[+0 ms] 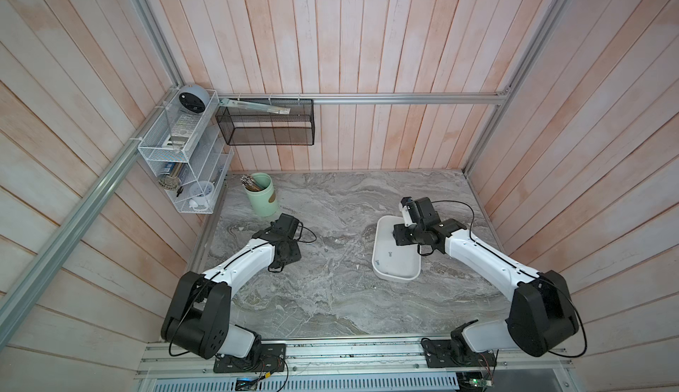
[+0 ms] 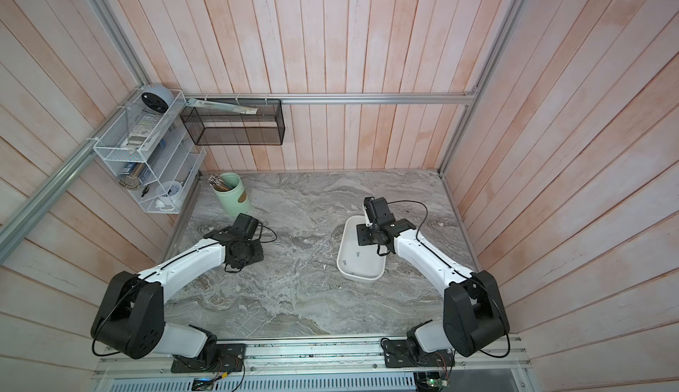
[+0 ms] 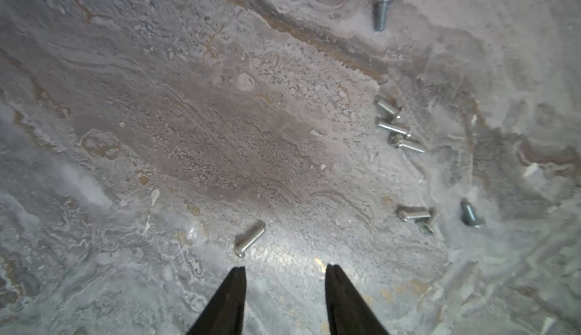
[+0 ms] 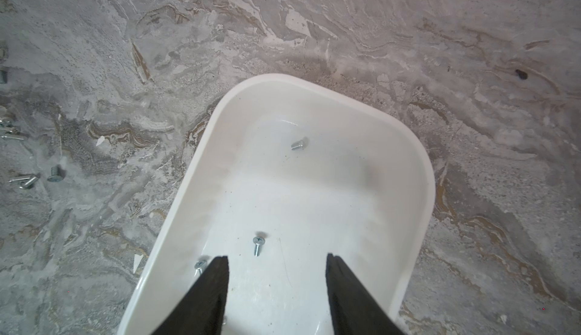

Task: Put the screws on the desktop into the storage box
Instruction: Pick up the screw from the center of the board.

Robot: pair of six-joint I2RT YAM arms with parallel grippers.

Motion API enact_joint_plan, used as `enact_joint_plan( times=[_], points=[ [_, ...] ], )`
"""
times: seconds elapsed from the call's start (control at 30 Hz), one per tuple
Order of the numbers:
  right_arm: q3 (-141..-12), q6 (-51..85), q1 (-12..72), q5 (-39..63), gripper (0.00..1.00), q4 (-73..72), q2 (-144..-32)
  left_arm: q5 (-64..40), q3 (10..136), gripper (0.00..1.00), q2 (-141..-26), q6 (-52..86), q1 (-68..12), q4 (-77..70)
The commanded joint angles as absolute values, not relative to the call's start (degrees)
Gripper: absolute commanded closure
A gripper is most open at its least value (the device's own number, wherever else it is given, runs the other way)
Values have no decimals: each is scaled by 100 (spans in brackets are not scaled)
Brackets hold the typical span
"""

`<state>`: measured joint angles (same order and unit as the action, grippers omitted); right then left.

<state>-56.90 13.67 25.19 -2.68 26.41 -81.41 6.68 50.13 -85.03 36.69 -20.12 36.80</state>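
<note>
**Screw-sorting station, seen from above and from both wrist cameras.**

The left fingers (image 3: pixel 226 302) stand apart with nothing between them, above the grey veined counter (image 3: pixel 188 129). One screw (image 3: pixel 250 238) lies flat on the counter just beyond a fingertip and touches neither finger. Seven more loose screws lie farther out:
- a cluster of three (image 3: pixel 396 127), close together
- a pair (image 3: pixel 415 217), lying against each other
- a lone screw (image 3: pixel 470 214) just beside that pair
- another lone screw (image 3: pixel 381 13), well apart from the rest

The right fingers (image 4: pixel 213 292) are likewise spread and hold nothing. They hang over the inside of the white box (image 4: pixel 314 82). Three screws rest on the box floor:
- one (image 4: pixel 298 144) near the far end
- one (image 4: pixel 257 245) just ahead of the fingers
- one (image 4: pixel 199 266) by the side wall, partly hidden behind a finger

In both top views the box (image 1: pixel 395 279) (image 2: pixel 360 279) sits on the right half of the counter (image 1: pixel 330 298), with the right arm's wrist over its far end. The left arm's wrist is over the left half, near a pale green cup (image 1: pixel 262 202) that holds a bundle of sticks (image 1: pixel 250 182). The loose screws lie on the counter between the left wrist and the box, apart from the box.
</note>
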Motion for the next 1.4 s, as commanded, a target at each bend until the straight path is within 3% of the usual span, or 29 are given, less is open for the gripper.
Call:
enact_joint_plan(
  times=[0.0,0.4,0.9,1.37],
  points=[
    [-5612,1409,2514,-242,44,2457,-8068,984,5047,53,-8754,3705,-1956,3467],
    [-5645,1399,2514,-212,44,2504,-8186,747,4874,54,-9272,3586,-1916,3131],
    [-5704,1371,2515,-115,44,2522,-8303,445,4595,55,-9071,3718,-1916,3407],
    [-5724,1369,2514,-80,44,2540,-8300,449,4639,66,-9299,3819,-2162,3847]
  ],
)
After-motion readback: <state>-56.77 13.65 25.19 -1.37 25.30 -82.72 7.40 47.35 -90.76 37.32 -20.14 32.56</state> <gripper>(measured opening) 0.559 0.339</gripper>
